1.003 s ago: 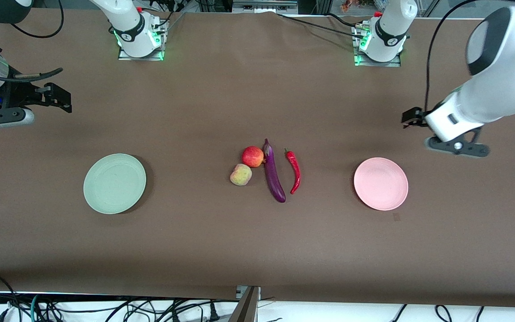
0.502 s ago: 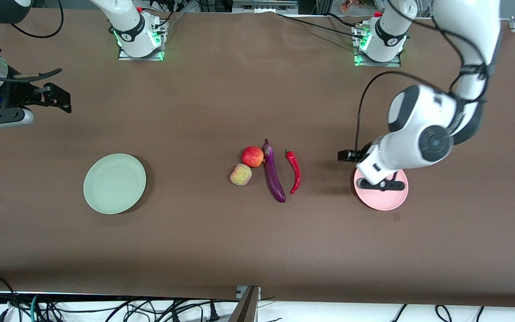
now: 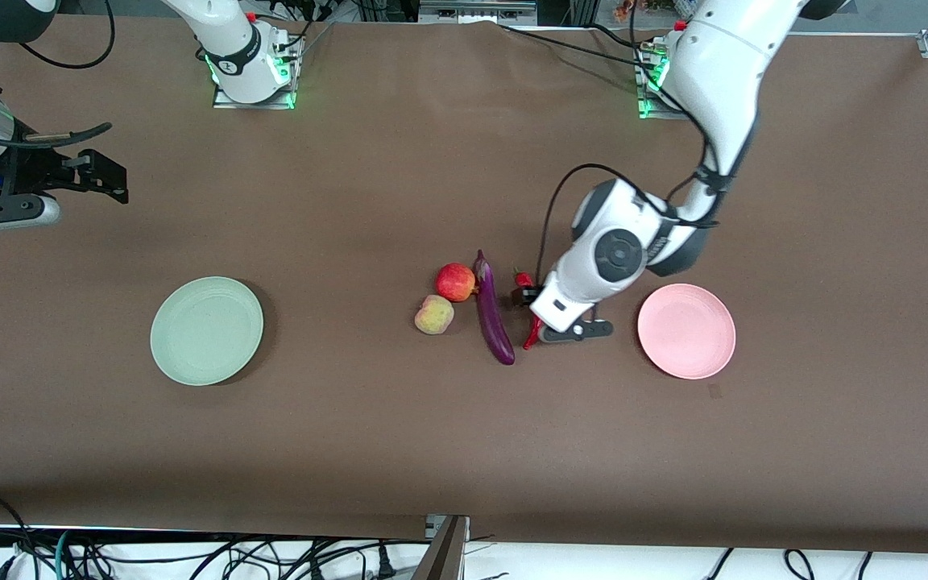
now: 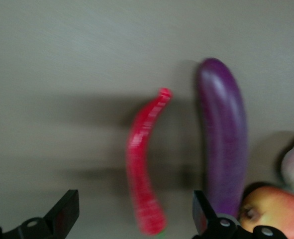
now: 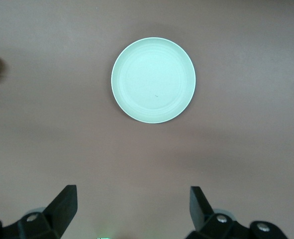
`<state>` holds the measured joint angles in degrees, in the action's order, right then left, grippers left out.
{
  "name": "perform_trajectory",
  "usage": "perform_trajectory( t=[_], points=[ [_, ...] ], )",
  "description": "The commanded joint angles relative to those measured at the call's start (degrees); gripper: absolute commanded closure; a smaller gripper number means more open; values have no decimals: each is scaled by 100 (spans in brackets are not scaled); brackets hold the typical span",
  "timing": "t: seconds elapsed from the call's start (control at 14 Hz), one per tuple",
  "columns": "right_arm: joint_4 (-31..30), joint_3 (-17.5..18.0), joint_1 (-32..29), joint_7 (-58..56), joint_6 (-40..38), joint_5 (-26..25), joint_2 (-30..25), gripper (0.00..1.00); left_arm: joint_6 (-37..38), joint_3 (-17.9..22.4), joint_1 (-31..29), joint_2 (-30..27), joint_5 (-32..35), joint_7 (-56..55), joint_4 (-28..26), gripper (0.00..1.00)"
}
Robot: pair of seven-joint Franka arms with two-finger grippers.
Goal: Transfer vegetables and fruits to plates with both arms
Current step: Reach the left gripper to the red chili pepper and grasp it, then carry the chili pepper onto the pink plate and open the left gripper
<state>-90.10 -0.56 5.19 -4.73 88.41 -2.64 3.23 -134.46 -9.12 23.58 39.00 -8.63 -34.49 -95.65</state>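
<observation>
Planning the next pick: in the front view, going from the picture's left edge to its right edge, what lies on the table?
Green plate → yellowish fruit → red fruit → eggplant → chili, under the open left gripper → pink plate.

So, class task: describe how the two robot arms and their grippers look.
Both arms are white with dark grey joints. The left arm has a round grey joint cap and a black cable looping beside it. Both the left gripper and right gripper have black fingers. Green lights glow at both bases.

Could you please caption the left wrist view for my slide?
Open left gripper poised over the red chili pepper, beside the purple eggplant.
</observation>
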Motion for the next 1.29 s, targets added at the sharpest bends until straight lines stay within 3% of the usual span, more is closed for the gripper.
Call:
perform_trajectory(
  t=[0.0,0.21,0.5,0.57,0.64,0.79,0.86,1.07,1.22],
  points=[
    [133,38,-62,-63,-104,9,38,0,-441,130,279,116,2,-330,-85,0],
    [133,38,-71,-63,-104,9,38,0,-432,130,236,55,554,-348,-269,0],
    [133,38,-71,-63,-104,9,38,0,-423,139,227,46,573,-348,-393,0],
    [124,38,-71,-72,-104,9,38,0,-423,139,218,46,573,-348,-419,19],
    [124,38,-71,-72,-104,9,38,0,-414,148,226,28,573,-357,-463,53],
    [124,38,-71,-72,-104,9,38,0,-414,148,226,-16,573,-357,-463,91],
    [124,38,-71,-72,-104,18,38,0,-414,148,226,-24,573,-348,-463,100],
    [124,38,-71,-63,-104,9,38,0,-362,148,218,-138,582,-339,-463,100],
    [133,29,-71,-63,-104,9,38,0,337,331,218,-384,582,-322,-367,100]
  ],
)
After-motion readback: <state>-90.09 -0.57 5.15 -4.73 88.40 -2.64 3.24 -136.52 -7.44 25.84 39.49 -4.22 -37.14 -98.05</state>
